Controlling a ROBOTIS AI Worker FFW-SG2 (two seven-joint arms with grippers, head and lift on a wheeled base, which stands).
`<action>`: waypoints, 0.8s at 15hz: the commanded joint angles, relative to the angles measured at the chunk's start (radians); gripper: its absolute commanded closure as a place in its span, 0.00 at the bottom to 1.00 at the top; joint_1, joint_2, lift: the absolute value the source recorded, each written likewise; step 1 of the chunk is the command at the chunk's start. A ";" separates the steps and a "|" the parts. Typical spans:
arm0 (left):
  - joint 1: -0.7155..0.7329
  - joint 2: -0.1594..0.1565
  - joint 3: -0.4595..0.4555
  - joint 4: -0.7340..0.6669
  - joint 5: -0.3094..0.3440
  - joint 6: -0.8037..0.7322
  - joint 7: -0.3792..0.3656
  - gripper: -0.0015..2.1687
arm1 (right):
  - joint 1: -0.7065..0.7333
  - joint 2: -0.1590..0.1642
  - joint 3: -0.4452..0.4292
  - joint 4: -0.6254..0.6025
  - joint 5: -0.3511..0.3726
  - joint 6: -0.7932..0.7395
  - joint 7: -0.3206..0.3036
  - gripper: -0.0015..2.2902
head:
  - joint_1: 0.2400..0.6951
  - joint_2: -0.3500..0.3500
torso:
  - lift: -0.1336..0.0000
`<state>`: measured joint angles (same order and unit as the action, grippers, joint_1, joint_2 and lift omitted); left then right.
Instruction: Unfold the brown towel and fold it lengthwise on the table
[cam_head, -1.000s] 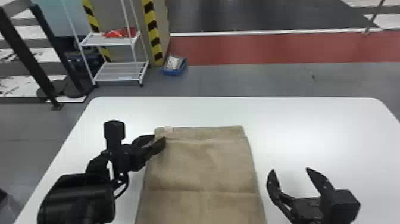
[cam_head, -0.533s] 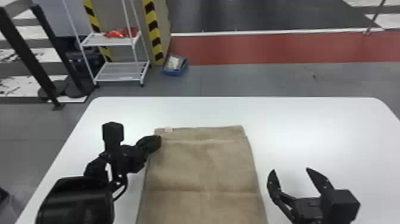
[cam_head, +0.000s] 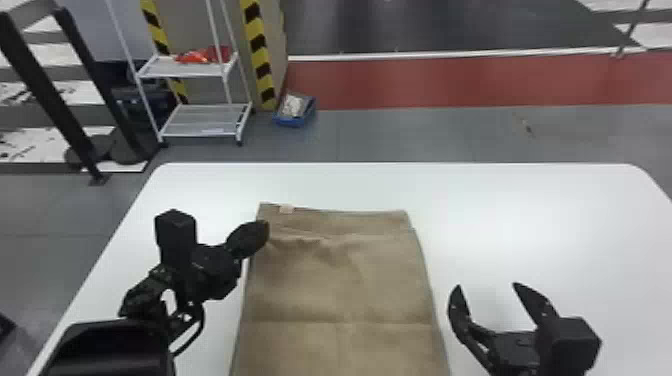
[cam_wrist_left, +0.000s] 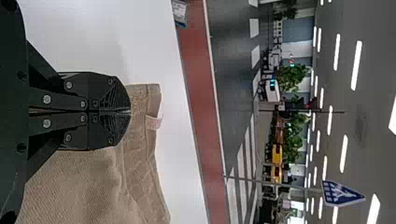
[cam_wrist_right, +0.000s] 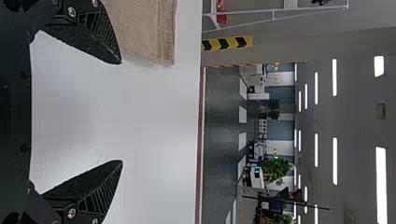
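In last 1 s, L gripper (cam_head: 267, 229) closed its 2 fingers, pinching brown towel (cam_head: 345, 280) at left edge nr far corner; cloth's now rumpled there, so fold rightward can prob. start. Towel's spread on table (cam_head: 540, 225); R gripper (cam_head: 487, 286) wide, empty, to its right.
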<state>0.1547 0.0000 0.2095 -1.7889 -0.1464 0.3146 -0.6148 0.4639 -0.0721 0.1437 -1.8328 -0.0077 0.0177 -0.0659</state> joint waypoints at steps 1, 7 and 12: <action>0.031 -0.003 -0.024 -0.061 0.002 0.022 0.006 0.73 | -0.002 0.000 0.002 0.004 0.000 -0.003 0.000 0.06 | 1.00 0.62 | 0.18; -0.007 -0.003 -0.030 0.040 -0.013 0.019 0.061 0.56 | -0.002 -0.002 0.004 0.009 -0.005 -0.006 0.000 0.06 | 1.00 0.60 | 0.18; -0.032 -0.003 -0.030 0.098 -0.018 -0.002 0.072 0.54 | -0.004 -0.002 0.004 0.017 -0.005 -0.012 0.000 0.06 | 1.00 0.61 | 0.18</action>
<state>0.1259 0.0000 0.1795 -1.7004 -0.1630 0.3247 -0.5410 0.4602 -0.0742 0.1473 -1.8192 -0.0124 0.0066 -0.0656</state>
